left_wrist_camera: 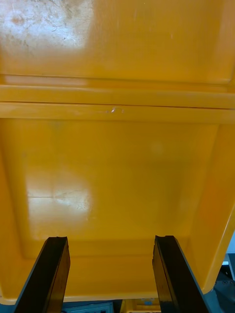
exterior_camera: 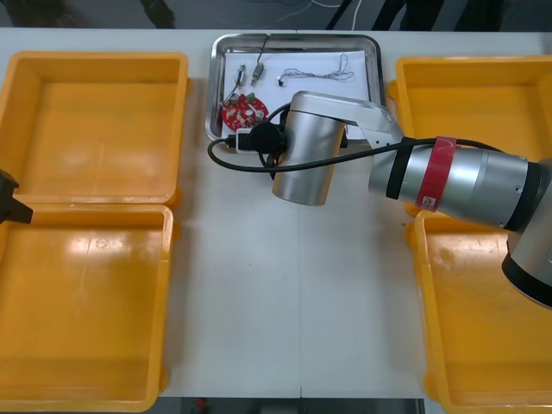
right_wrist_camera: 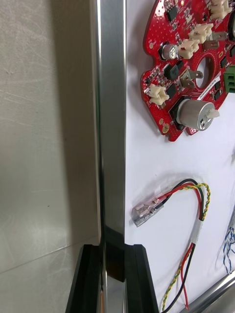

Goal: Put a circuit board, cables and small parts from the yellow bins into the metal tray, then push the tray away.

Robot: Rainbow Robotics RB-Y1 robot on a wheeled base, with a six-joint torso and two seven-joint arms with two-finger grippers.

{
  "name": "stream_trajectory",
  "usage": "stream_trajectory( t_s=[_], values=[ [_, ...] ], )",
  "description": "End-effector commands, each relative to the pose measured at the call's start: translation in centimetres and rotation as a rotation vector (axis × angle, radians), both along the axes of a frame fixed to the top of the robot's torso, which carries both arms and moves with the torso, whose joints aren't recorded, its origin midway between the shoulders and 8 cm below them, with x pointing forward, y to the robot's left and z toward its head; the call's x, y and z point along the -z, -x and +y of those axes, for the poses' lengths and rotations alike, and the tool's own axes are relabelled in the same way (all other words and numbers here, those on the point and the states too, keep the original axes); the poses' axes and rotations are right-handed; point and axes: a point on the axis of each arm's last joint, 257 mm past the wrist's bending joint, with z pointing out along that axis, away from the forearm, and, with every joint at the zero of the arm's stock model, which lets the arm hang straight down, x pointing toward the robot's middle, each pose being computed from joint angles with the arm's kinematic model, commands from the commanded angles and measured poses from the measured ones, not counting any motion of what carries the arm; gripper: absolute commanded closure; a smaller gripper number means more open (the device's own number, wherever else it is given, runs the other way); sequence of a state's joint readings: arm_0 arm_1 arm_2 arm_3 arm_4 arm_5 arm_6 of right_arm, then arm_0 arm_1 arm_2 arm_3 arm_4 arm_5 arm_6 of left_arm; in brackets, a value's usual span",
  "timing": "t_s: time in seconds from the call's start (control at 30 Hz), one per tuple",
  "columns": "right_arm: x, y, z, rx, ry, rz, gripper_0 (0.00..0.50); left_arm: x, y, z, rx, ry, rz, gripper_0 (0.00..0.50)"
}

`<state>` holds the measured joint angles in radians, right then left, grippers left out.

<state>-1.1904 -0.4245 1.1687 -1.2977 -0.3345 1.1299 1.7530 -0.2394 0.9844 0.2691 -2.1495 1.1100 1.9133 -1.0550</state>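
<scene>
Right gripper (right_wrist_camera: 113, 249) clamps the metal tray (exterior_camera: 295, 37) rim, upper centre; looks loaded, so push next. Left gripper (left_wrist_camera: 111, 239) wide, left edge.

Light: bright and even from overhead, I'd say.
Glare: white patches on the yellow bin (left_wrist_camera: 58, 200) floor; the metal tray (right_wrist_camera: 111, 98) rim gleams.

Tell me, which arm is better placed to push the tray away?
Right. The right gripper is clamped on the tray at its near rim, board and cable lying inside, so it could probably just push. The left gripper hangs open over a left bin, far from the tray.
</scene>
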Motion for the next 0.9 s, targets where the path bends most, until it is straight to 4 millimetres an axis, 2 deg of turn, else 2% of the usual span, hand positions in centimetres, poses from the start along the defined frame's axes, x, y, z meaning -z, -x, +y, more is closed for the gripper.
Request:
stream_trajectory(
  t_s=[0.03, 0.07, 0.1, 0.13, 0.17, 0.33, 0.5, 0.73, 0.9],
  values=[
    [-4.1, -0.7, 3.0, -0.033, -0.051, -0.051, 0.211, -1.3, 0.5, 1.4, -0.025, -0.040, -0.018, 0.000],
    [-4.0, -0.6, 3.1, -0.034, -0.052, -0.050, 0.137, -1.3, 0.5, 1.4, -0.025, -0.040, -0.018, 0.000],
    [-4.1, -0.7, 3.0, -0.033, -0.051, -0.051, 0.102, -1.3, 0.5, 1.4, -0.025, -0.040, -0.018, 0.000],
    [-4.1, -0.7, 3.0, -0.033, -0.051, -0.051, 0.039, -1.3, 0.5, 1.4, -0.025, -0.040, -0.018, 0.000],
    [-4.2, -0.7, 3.0, -0.035, -0.050, -0.051, 0.000, -1.3, 0.5, 1.4, -0.025, -0.040, -0.018, 0.000],
    [-4.7, -0.4, 3.2, -0.033, -0.058, -0.048, 0.000, -1.3, 0.5, 1.4, -0.025, -0.040, -0.018, 0.000],
    [-5.9, 1.1, 3.6, -0.008, -0.071, -0.021, 0.000, -1.3, 0.5, 1.4, -0.025, -0.040, -0.018, 0.000],
    [-7.4, 5.2, 3.5, 0.055, -0.150, 0.076, 0.000, -1.3, 0.5, 1.4, -0.025, -0.040, -0.018, 0.000],
    [-7.6, 8.8, 2.0, 0.114, -0.191, 0.142, 0.000, -1.3, 0.5, 1.4, -0.025, -0.040, -0.018, 0.000]
  ],
)
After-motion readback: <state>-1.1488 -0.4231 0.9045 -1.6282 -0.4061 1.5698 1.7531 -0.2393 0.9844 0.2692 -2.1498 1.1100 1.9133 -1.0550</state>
